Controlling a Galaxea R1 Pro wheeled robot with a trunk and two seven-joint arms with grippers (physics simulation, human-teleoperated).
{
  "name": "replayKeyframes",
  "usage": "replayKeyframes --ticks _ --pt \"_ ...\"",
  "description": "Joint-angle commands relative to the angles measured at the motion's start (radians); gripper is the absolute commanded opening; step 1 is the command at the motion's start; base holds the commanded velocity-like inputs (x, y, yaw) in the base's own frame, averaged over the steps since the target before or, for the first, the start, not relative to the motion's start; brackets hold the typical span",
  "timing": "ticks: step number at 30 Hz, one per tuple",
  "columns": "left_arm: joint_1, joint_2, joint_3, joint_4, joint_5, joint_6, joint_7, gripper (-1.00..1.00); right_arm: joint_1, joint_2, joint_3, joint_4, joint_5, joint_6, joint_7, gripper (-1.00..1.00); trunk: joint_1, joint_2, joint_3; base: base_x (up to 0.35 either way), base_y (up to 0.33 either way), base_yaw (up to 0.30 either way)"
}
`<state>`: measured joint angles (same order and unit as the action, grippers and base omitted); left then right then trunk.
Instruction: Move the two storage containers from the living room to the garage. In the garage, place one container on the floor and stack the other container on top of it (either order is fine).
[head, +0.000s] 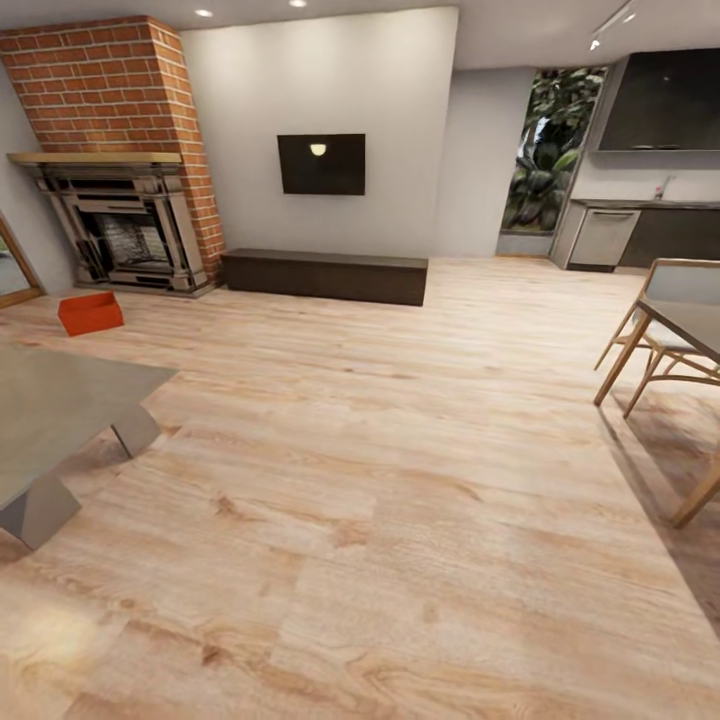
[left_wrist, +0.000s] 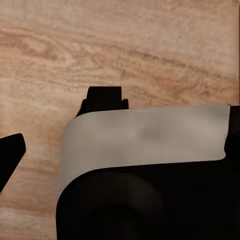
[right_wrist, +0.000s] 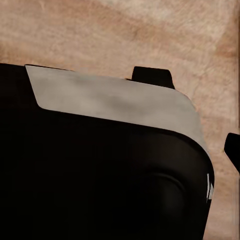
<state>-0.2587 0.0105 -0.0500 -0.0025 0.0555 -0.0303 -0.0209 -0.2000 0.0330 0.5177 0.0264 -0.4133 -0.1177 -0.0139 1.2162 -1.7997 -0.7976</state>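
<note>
facing light wood-plank flooring (head: 400, 480), brick fireplace (head: 115, 150), orange bin (head: 90, 312)

1. In the left wrist view, a big black rounded body part (left_wrist: 150, 205) sits low in the picture. A wide pale grey band (left_wrist: 145, 137) with soft round corners lies across its top.
2. A small black block (left_wrist: 104, 99) pokes up just behind the grey band. A black pointed tip (left_wrist: 10, 155) shows at the edge.
3. In the right wrist view, the robot part (right_wrist: 95, 185) is black and smooth too, with a curved bump. It has a grey panel (right_wrist: 115, 102) on top.
4. A short black tab (right_wrist: 152, 77) stands behind that panel. Another small black piece (right_wrist: 232, 150) shows at the side.
</note>
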Motion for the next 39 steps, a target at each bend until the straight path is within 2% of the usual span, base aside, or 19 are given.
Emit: replayKeyframes --ticks 1,39 --pt "-0.001 0.000 -0.005 0.001 0.006 -0.003 -0.002 1.00 -0.001 0.001 0.008 0.003 -0.008 -0.005 -0.001 1.00 0.000 0.000 -0.001 0.324 0.000 0.000" --pt "-0.001 0.000 -0.005 0.001 0.006 -0.003 -0.002 1.00 -0.001 0.005 0.008 0.003 -0.013 -0.001 -0.003 1.00 0.000 0.000 -0.001 0.324 0.000 0.001"
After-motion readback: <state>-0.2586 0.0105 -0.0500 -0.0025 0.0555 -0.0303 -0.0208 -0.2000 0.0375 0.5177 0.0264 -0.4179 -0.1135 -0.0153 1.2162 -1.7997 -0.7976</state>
